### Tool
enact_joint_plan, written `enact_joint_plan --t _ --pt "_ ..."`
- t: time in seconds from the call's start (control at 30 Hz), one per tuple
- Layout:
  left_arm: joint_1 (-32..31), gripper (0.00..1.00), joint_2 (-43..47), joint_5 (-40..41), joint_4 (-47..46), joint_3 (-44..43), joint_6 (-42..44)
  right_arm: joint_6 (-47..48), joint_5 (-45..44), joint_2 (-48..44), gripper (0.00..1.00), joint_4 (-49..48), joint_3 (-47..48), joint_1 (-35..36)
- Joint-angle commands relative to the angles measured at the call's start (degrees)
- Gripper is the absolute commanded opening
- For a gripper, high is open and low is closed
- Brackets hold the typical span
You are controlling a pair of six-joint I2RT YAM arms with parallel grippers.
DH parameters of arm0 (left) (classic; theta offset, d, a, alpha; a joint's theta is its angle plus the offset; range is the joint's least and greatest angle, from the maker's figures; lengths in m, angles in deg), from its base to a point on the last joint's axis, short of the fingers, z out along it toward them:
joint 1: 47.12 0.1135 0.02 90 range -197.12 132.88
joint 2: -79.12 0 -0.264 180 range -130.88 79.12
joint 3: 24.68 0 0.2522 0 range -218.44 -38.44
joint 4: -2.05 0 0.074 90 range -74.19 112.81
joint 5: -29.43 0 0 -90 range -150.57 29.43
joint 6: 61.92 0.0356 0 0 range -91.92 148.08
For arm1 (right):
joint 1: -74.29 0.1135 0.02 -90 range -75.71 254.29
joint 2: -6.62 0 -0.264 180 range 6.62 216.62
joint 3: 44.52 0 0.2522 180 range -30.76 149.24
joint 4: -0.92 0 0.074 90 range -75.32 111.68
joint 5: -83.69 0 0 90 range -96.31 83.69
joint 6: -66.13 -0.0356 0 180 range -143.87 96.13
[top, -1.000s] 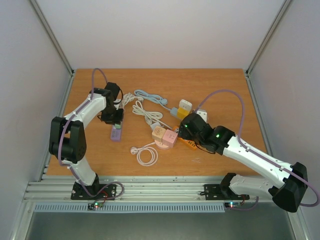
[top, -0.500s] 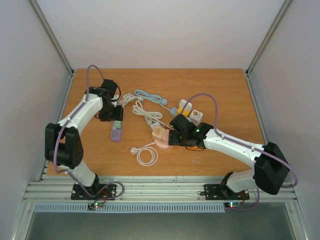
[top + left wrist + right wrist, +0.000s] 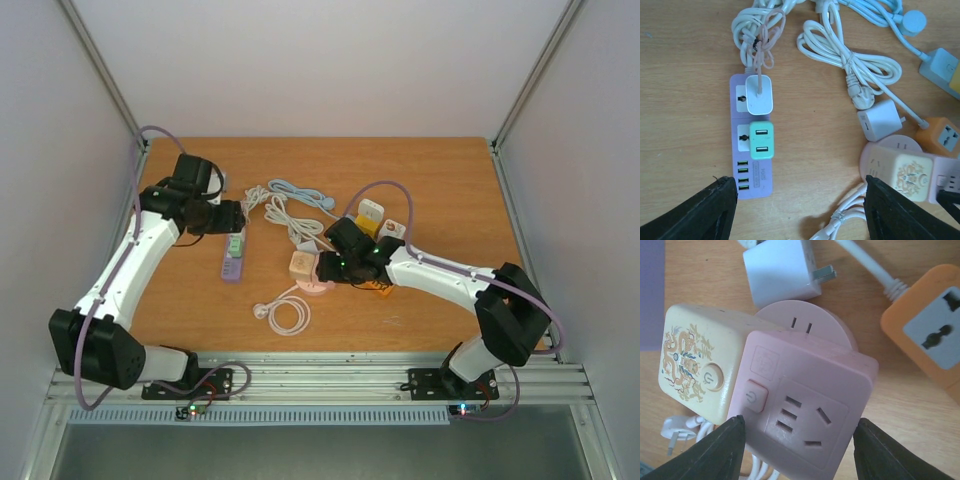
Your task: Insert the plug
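power sign on cream cube (image 3: 690, 347), pink cube (image 3: 810, 385)

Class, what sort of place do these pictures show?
Probably a robotics lab test cell: a wooden table walled by plain white panels, a left arm and right arm mounted on a metal rail, and a purple power strip with assorted plugs.

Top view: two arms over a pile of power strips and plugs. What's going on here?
The left claw hangs open and empty above the purple power strip, which has a white plug and a green adapter seated in it. The right claw straddles the pink cube socket; whether it grips is unclear. A white charger lies loose beside it.
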Motion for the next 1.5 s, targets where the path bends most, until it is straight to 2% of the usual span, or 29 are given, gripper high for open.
enact_joint_plan --t 0.0,0.23,0.67,0.77,0.93,1.07,1.2,1.3,1.47 --pt "-0.05 0.70 2.55 -2.71 -2.34 2.06 -0.32 -3.36 4.36 1.41 0.60 -3.02 0.11 0.11" --pt "-0.01 0.70 5.87 -4.57 -3.99 4.38 -0.56 -5.34 12.14 6.85 0.60 -8.70 2.23 1.00" --pt "-0.05 0.71 7.09 -3.82 -3.95 4.74 -0.45 -4.16 12.77 17.85 0.61 -10.32 14.98 4.32" --pt "0.02 0.71 7.38 -3.75 -4.01 4.62 -0.54 -1.99 9.64 17.29 0.66 -8.21 17.24 4.32" --pt "-0.01 0.71 8.48 -2.86 -4.71 4.90 -0.70 1.59 -0.29 13.18 0.81 -3.06 19.14 4.21" --pt "-0.03 0.71 9.78 -1.67 -5.69 5.25 -1.39 1.24 -10.81 12.47 0.80 4.68 22.91 3.68" --pt "-0.03 0.71 12.04 0.18 -7.77 6.51 -3.04 -1.39 -19.11 16.56 0.80 14.89 28.86 2.55" --pt "-0.05 0.72 14.53 0.74 -10.65 8.77 -6.33 -1.65 -19.00 20.06 0.81 16.24 31.32 1.81" --pt "-0.04 0.72 18.22 -3.20 -15.84 13.03 -10.94 -1.33 -17.13 29.55 0.84 21.93 40.38 1.85"
